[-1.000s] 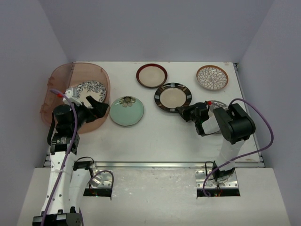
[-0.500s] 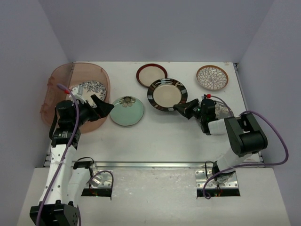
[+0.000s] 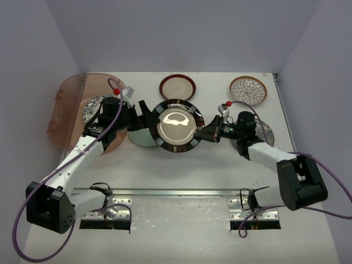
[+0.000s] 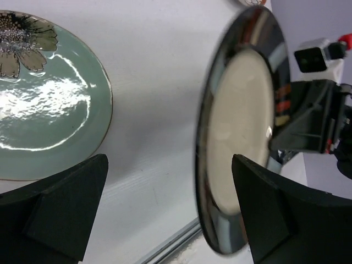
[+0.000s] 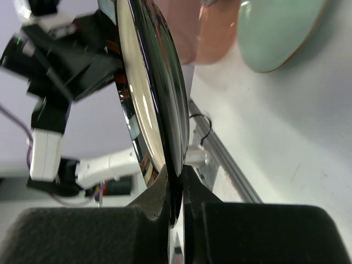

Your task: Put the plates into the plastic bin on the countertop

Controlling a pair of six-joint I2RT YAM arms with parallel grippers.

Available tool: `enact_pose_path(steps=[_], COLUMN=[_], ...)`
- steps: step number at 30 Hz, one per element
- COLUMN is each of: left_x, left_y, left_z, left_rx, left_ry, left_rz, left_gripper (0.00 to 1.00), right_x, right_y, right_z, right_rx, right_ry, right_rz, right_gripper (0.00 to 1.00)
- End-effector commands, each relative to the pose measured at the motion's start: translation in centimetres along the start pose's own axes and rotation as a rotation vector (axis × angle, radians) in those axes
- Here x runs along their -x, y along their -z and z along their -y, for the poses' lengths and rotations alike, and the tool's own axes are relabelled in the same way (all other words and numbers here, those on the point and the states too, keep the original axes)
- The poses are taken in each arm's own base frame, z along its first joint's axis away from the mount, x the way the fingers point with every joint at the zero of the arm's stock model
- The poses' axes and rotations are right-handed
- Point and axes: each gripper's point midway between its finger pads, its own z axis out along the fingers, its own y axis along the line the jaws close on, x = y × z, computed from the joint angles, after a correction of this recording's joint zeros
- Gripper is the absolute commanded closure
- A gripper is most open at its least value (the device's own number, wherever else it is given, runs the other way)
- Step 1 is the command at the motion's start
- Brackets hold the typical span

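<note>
At the far left of the surface (image 3: 192, 165), the plastic bin (image 3: 65, 93) sat close to the left wall. The blue-white floral plate (image 3: 92, 108) lay inside it, partly hidden by your left arm. That arm reached over the bin's near right end towards the middle.

Your left hand (image 3: 144, 114) hung with its fingers well apart, just beside the left rim of the black-rimmed cream plate (image 3: 177, 125). In the left wrist view that rim stood between the two fingers, close to the right one, and you could not tell whether it touched. Below that hand the mint green plate (image 3: 138, 139) lay flat on the surface, just right of the bin. From overhead it was partly covered by the lifted plate.

The black-rimmed cream plate was up off the surface and tilted, its cream face turned towards the overhead camera. Behind it, the brown-rimmed cream plate (image 3: 177, 88) lay flat near the back wall.

Your right hand (image 3: 203, 132) was clamped on the right rim of the black-rimmed cream plate, its fingers pinched together on the edge. Farther right, a grey plate (image 3: 266, 130) lay on the surface, mostly hidden under your right arm. The brown-white petal plate (image 3: 248, 91) lay flat near the back right corner, well apart from the others.
</note>
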Motion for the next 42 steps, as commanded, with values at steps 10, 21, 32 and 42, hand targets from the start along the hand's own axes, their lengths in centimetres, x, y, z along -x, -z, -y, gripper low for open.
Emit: enact_pose_path(steps=[10, 21, 32, 42], left_x=[2.2, 8.6, 17.9, 19.4], left_y=[1.4, 6.7, 16.1, 18.3], left_z=[8.6, 9.0, -10.7, -21.6], left_rx=[-0.424, -0.464, 0.322, 0.633], left_ry=[-0.044, 0.109, 0.500, 0.655], left_rz=[0.060, 0.308, 0.798, 0.895], left_gripper=[1.00, 1.00, 1.00, 1.00], right_x=[-0.7, 1.9, 3.7, 3.3], right_y=[0.4, 1.5, 5.0, 5.8], right_z=[-6.4, -6.0, 3.2, 2.5], right_rx=[0.199, 0.210, -0.075, -0.121], right_ry=[0.289, 0.260, 0.073, 0.188], right_rz=[-0.109, -0.032, 0.128, 0.142], right_gripper=[0.99, 0.06, 0.01, 0.01])
